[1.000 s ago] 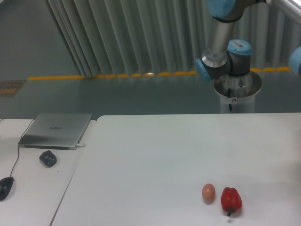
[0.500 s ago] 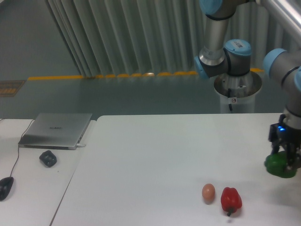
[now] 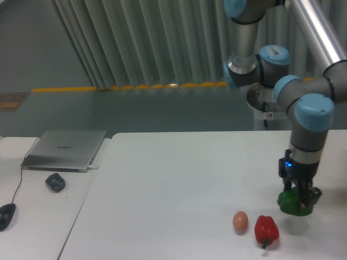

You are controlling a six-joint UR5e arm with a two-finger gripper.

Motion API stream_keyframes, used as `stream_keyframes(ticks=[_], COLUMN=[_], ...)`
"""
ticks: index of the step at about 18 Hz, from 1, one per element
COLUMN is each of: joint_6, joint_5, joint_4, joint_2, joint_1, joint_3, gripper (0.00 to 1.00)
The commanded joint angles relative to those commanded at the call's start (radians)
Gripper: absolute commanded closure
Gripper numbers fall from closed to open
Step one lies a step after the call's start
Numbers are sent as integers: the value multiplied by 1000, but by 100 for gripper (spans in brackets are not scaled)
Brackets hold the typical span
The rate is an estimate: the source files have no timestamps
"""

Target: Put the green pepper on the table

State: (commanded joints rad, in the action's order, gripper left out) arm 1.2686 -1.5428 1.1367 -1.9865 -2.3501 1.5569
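Glossy dark-green bell pepper (image 3: 290,202) pinched in the two-finger gripper (image 3: 299,201).
It hangs over the white table (image 3: 173,184); the grey-and-blue arm (image 3: 306,130) drops vertically from twelve o'clock.

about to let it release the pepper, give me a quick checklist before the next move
1. Grip: gripper shut on the green pepper - ok.
2. Pepper over the table, away from the edge - ok.
3. Pepper touching the surface - no; it is still held above it.
4. Clear of the red pepper, apart to its lower left - ok.
5. Clear of the egg, farther left - ok.
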Motion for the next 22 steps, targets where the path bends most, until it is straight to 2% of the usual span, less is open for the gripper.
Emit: stream_keyframes(ticks=[3, 6, 8, 9, 10, 14, 18, 22], joint_6=[8, 0, -2, -2, 0, 9, 24, 133], joint_5=[-43, -43, -40, -43, -46, -45, -97, -145], joint_4=[0, -2, -3, -3, -2, -6, 3, 29], joint_2=[0, -2, -5, -6, -6, -2, 0, 8], joint_1=[5, 6, 5, 5, 5, 5, 8, 8], joint_3=[6, 6, 2, 0, -3, -11, -81, -93], gripper=[53, 46, 27, 9, 0, 0, 0, 0])
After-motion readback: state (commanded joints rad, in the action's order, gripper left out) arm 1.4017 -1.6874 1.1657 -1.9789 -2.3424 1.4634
